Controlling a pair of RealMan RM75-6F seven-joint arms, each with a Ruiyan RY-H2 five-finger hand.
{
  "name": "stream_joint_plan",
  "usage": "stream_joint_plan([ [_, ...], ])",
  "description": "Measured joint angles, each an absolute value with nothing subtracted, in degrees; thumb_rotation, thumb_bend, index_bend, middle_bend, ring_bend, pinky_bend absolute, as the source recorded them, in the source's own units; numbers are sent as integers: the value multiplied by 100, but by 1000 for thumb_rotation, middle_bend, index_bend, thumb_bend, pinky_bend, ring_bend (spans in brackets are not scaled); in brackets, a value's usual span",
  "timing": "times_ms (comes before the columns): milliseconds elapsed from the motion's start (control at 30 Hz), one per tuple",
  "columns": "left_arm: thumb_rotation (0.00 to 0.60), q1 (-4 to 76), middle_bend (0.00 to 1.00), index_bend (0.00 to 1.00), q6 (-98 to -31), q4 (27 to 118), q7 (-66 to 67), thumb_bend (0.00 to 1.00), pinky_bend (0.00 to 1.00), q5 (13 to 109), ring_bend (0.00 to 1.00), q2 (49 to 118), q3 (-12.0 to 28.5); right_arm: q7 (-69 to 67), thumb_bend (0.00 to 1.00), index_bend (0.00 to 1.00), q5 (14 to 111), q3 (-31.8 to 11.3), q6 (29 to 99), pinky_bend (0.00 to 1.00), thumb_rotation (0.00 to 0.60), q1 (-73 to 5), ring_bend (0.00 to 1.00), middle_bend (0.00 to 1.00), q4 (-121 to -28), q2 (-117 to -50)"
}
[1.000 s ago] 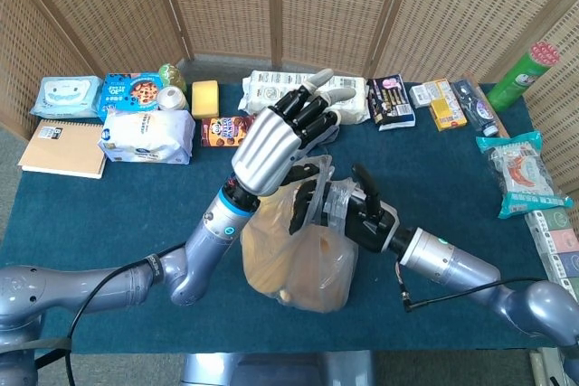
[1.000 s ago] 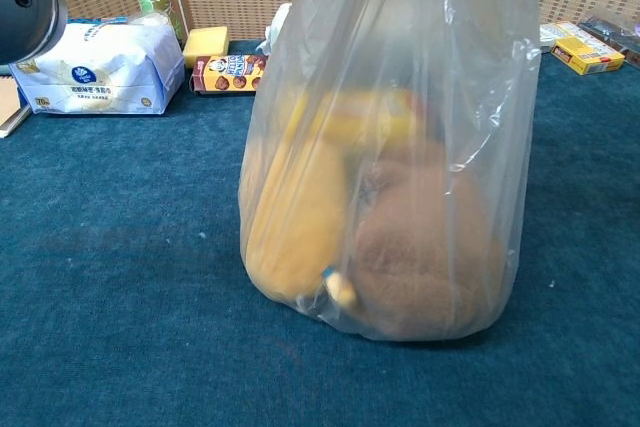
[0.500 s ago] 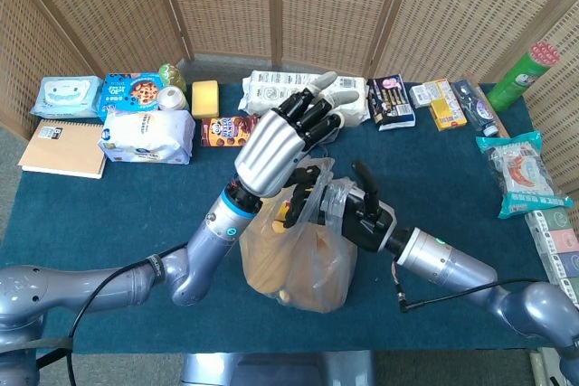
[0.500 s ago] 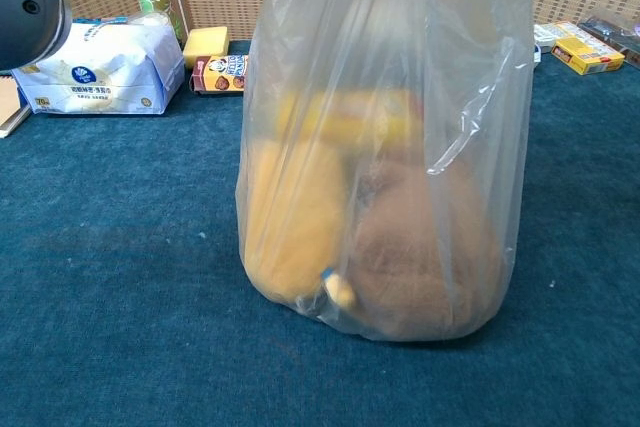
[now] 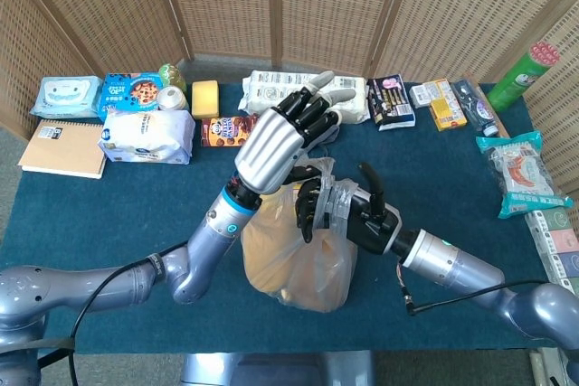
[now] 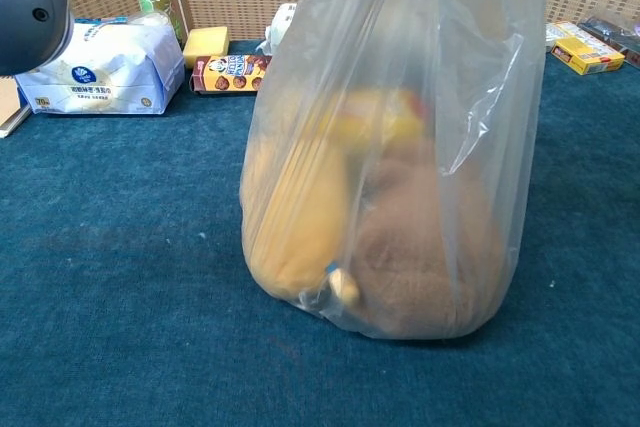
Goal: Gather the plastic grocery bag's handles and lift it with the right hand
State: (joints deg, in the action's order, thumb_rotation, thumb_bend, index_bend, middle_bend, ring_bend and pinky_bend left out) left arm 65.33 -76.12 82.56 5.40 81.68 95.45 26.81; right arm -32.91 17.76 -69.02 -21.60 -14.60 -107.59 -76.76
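Observation:
A clear plastic grocery bag [image 5: 294, 264] stands on the blue tablecloth [image 5: 109, 214] in the middle, holding yellow and brown items. In the chest view the bag [image 6: 390, 197] fills the frame, stretched tall, its bottom at the cloth. My right hand [image 5: 348, 210], black, reaches in from the right and grips the bunched handles [image 5: 327, 194] at the bag's top. My left hand [image 5: 276, 142], silver, hovers just above and behind the bag top with its fingers spread and holds nothing. Neither hand shows in the chest view.
Groceries line the far edge: a white tissue pack [image 5: 145, 136], a cookie box [image 5: 226, 130], a yellow block [image 5: 205, 98], snack packs [image 5: 391, 101]. A notebook [image 5: 61, 148] lies far left, a green can [image 5: 520, 74] and a packet [image 5: 516, 174] at the right.
My right hand's fingers have curled tighter around the handles and shifted slightly right, pulling the bag's plastic taut. The left hand has stayed spread above the bag.

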Motion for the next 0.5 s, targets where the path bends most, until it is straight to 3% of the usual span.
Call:
stream_joint_plan([
  [500,600,6336,178,218,-7550,8270,573,0,264,8392,49,9346,2323,-3559,149,388,1613,-6925,-2210,591,117,-1434,514,503,-10636,-7462],
])
